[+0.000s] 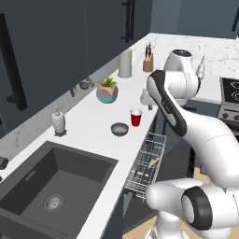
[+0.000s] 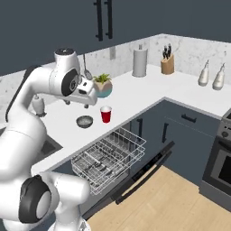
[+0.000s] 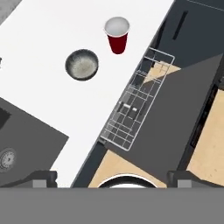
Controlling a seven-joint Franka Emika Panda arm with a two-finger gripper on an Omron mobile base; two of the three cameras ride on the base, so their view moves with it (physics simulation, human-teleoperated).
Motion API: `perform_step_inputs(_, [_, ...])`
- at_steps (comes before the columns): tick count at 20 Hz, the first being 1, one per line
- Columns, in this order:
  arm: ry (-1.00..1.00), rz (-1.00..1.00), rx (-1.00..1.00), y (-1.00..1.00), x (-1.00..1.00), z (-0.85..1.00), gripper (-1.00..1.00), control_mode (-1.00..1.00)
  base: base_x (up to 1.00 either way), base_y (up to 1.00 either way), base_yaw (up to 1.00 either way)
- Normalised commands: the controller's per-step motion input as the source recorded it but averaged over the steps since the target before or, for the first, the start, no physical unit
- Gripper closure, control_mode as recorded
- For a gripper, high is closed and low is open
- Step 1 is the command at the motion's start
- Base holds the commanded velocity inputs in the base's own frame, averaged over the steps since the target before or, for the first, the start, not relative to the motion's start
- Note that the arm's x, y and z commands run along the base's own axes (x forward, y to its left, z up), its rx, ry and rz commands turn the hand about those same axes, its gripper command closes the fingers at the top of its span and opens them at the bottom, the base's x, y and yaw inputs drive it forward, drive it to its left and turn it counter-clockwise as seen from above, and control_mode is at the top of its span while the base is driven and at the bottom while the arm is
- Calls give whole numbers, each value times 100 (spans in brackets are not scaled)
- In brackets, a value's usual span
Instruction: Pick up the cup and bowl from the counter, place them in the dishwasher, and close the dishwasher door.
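Observation:
The red cup (image 1: pixel 136 117) stands upright on the white counter (image 1: pixel 93 116) near its front edge, with the dark grey bowl (image 1: pixel 120 129) just to its left. The two are close but apart. Both also appear in the hand view, cup (image 3: pixel 117 35) and bowl (image 3: pixel 82 64). My gripper (image 2: pixel 76 103) hovers well above them, pointing down and open, with nothing between its fingertips (image 3: pixel 43 177). The dishwasher's wire rack (image 2: pixel 108 158) is pulled out below the counter edge, over the lowered dishwasher door (image 2: pixel 140 173).
A dark sink (image 1: pixel 60 182) lies left of the bowl, with a soap dispenser (image 1: pixel 58 121) behind it. A teal plant pot (image 1: pixel 107 91), a paper roll (image 1: pixel 125 63) and a knife block (image 1: pixel 148 60) stand further back. The oven (image 2: pixel 221 158) is at the right.

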Motion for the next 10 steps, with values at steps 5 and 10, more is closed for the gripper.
perform_step_inputs(5, [4,-11,5,-20,93,-26,-100,-100,0,0,0])
perform_step_inputs(10, [2,-5,5,-14,99,-58,-100,-100,0,0,0])
